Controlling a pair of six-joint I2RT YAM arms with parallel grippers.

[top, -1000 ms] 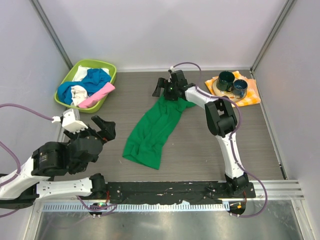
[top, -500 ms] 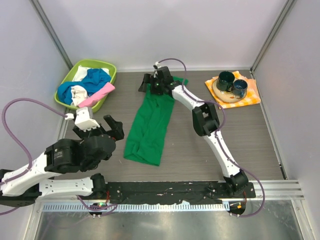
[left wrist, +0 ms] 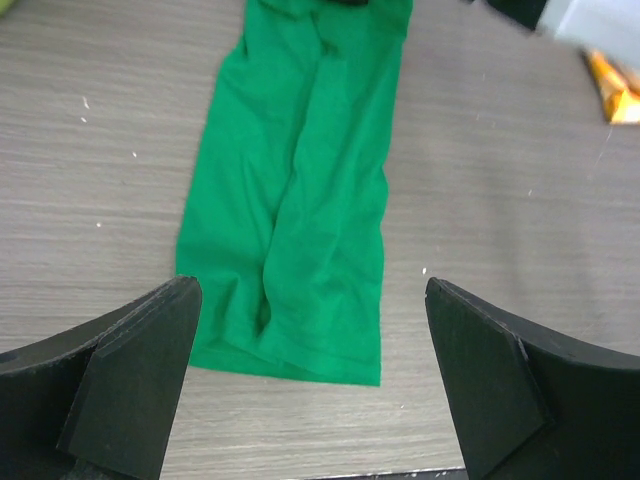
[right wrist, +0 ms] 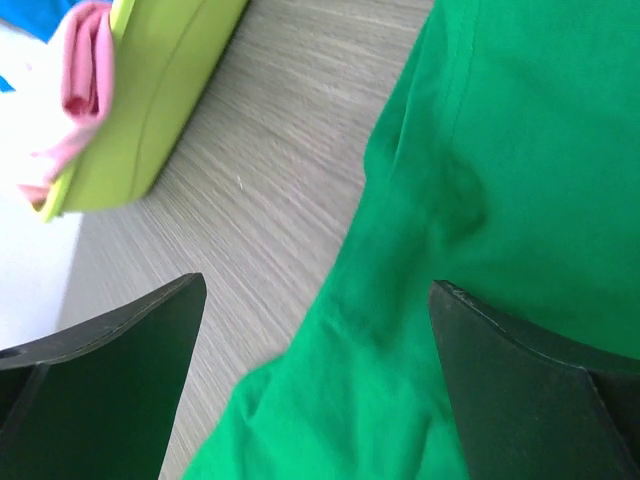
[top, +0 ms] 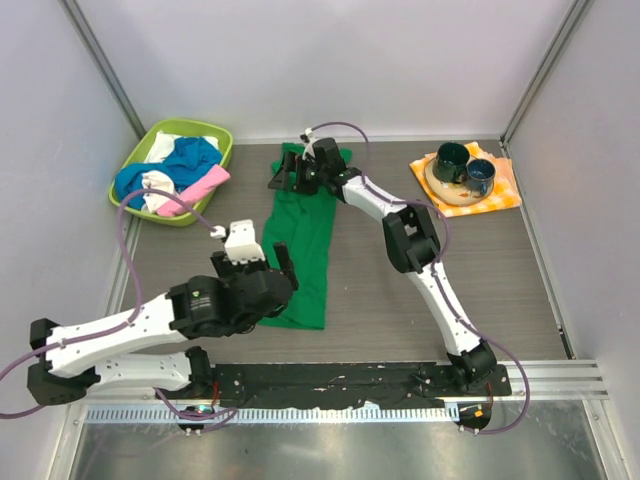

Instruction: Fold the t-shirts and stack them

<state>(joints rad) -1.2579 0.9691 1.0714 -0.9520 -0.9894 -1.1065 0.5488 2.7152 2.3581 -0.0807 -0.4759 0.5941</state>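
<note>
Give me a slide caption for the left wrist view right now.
Open left claw hovers over the near hem of a green t-shirt stretched lengthwise on the grey wood-grain table.

Desk [top: 520,290]: grey wood-grain, matte. Pale plain walls on three sides, the back wall [top: 330,60] just beyond the right gripper [top: 290,178]. Slanted metal posts [top: 100,60] at both back corners. Aluminium rail [top: 570,372] along near edge. Light soft, even.

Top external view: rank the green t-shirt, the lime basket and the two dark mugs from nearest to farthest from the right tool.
1. green t-shirt: its far end lies directly beneath the right tool.
2. lime basket: off to the left of the tool.
3. dark mugs: far right, on the checkered cloth.
</note>
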